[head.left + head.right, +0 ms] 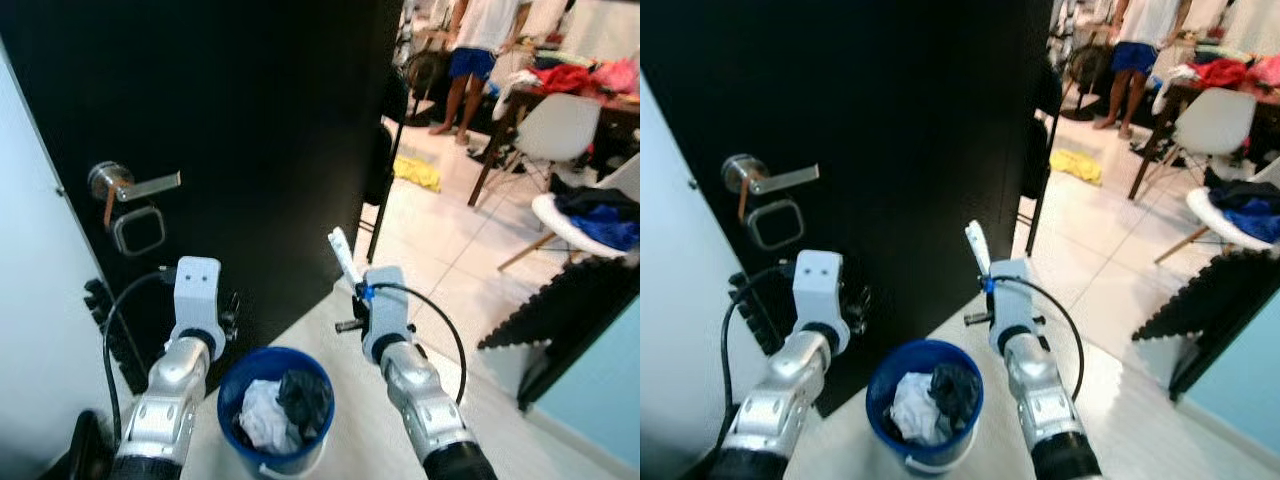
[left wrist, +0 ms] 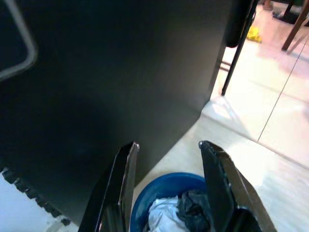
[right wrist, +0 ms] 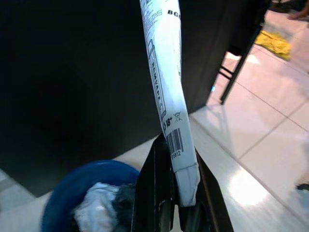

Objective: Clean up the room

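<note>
The robot stands over a blue bin [image 1: 276, 408] on the pale floor [image 1: 470, 260], just in front of a black door [image 1: 230, 130] with a metal lever handle [image 1: 135, 184]. The bin already holds crumpled white and dark rubbish [image 1: 285, 405].

The right claw [image 3: 176, 186] is clamped on the lower end of a white paper packet [image 3: 166, 82], printed with small text and a barcode. The packet is long and narrow, and its long axis runs up and away from the claw, tilted slightly toward the robot's left in the head views [image 1: 343, 256]. In the right wrist view the bin's rim sits below and to the side of the claw's fingers, so the packet is near the bin but not over its opening. From the head views the bin lies low between the two arms, toward the robot's left of the right claw.

The left claw [image 2: 169, 179] hovers above the bin with its fingers apart and nothing between them; the bin's rim and the rubbish inside show right under its tips. It is the nearer of the two to the bin, but it is the right arm that carries the load.

As I judge it, the step in hand is dropping the packet into the bin. That calls for the right claw to swing leftward and down until the packet hangs over the opening.

Beyond the door, a person [image 1: 480, 45] stands by a cluttered desk [image 1: 590, 95], with a white chair [image 1: 555, 125] and a yellow cloth [image 1: 417, 172] on the tiles.
</note>
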### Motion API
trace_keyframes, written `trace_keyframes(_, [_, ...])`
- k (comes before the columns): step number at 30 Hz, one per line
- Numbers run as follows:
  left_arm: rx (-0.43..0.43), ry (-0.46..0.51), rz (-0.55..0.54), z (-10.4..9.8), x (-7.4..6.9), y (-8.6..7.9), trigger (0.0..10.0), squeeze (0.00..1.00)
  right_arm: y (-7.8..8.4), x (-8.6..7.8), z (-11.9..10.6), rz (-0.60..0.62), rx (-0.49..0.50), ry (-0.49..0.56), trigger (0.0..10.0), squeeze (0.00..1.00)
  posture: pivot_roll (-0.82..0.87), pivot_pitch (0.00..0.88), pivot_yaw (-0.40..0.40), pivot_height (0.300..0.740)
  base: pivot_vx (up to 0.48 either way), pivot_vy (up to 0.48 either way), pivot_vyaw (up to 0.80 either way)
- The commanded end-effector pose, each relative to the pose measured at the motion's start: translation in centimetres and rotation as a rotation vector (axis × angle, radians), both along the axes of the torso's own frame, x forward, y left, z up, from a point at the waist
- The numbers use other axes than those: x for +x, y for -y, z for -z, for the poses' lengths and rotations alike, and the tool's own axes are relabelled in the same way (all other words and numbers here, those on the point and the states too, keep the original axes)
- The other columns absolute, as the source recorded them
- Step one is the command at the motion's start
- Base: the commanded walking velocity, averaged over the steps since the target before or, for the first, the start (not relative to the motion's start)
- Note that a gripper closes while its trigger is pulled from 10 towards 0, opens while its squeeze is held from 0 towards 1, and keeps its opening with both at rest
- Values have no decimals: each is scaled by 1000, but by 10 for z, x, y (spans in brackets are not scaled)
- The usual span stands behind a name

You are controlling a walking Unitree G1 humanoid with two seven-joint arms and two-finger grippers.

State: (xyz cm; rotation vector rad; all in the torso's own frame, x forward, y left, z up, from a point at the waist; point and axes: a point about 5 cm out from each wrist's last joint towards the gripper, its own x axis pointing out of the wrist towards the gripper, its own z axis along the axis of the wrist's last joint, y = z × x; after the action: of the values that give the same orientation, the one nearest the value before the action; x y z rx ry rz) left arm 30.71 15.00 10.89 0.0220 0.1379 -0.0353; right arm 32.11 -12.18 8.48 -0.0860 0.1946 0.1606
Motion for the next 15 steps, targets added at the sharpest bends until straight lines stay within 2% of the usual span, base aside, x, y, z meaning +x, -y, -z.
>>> trace_keyframes(1, [0, -5, 11, 0, 0, 4, 10000, 0, 5, -1, 6, 17, 1, -28, 10000, 0, 57, 0, -60, 740, 364, 0, 0])
trace_keyframes(11, [7, -2, 9, 0, 1, 4, 10000, 0, -1, 0, 8, -22, -12, -40, 10000, 0, 58, 0, -63, 740, 346, 0, 0])
trace_keyframes(15, [12, 4, -4, 0, 1, 4, 10000, 0, -2, 0, 9, -38, -20, -45, 10000, 0, 59, 0, -65, 740, 0, 0, 0])
